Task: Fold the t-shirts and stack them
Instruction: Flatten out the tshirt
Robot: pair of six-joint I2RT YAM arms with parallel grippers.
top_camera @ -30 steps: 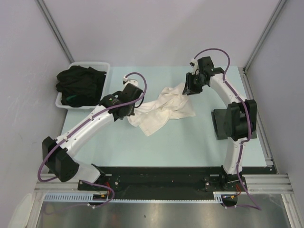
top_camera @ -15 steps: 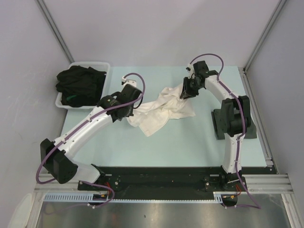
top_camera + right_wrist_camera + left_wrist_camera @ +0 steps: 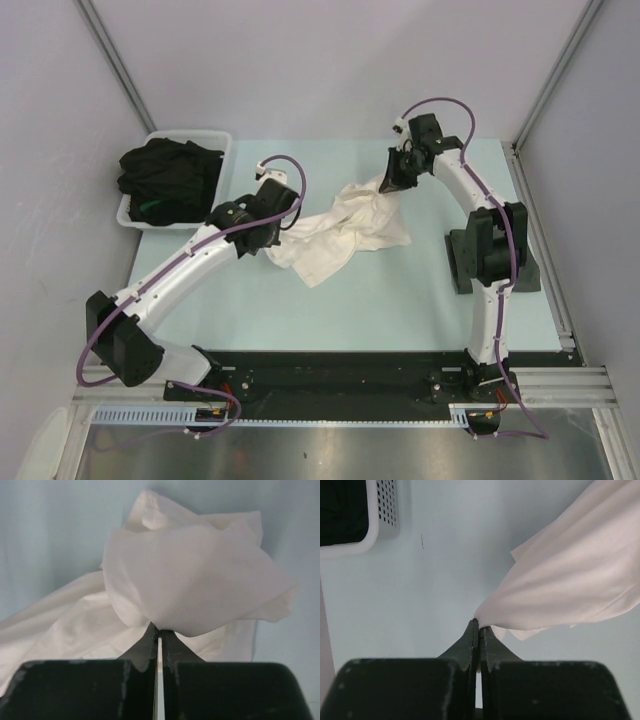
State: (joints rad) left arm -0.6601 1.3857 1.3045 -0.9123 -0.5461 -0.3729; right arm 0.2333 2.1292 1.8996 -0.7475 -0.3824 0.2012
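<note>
Take the white tub [image 3: 226,142] as your landmark: it sits on the pale blue table [image 3: 400,290] and holds a heap of black t-shirts [image 3: 168,176], bunched rather than folded. Your cream-white t-shirt [image 3: 345,228] lies crumpled on the table to the right of the tub and a little nearer the arm bases. It is well apart from the tub, and its length runs away from it. Your left gripper [image 3: 479,626] has its fingers pressed together on the shirt edge that faces the tub. In the left wrist view the cloth fans out from that pinch, and a corner of the tub shows at the upper left, with table surface between it and the cloth. Your right gripper [image 3: 159,630] is at the end of the shirt farthest from the tub. Its fingers are closed to a thin slit, with a fold of cloth caught between the tips. In the right wrist view that fold billows past the tips, and the rest of the shirt lies rumpled on the table beyond it.
</note>
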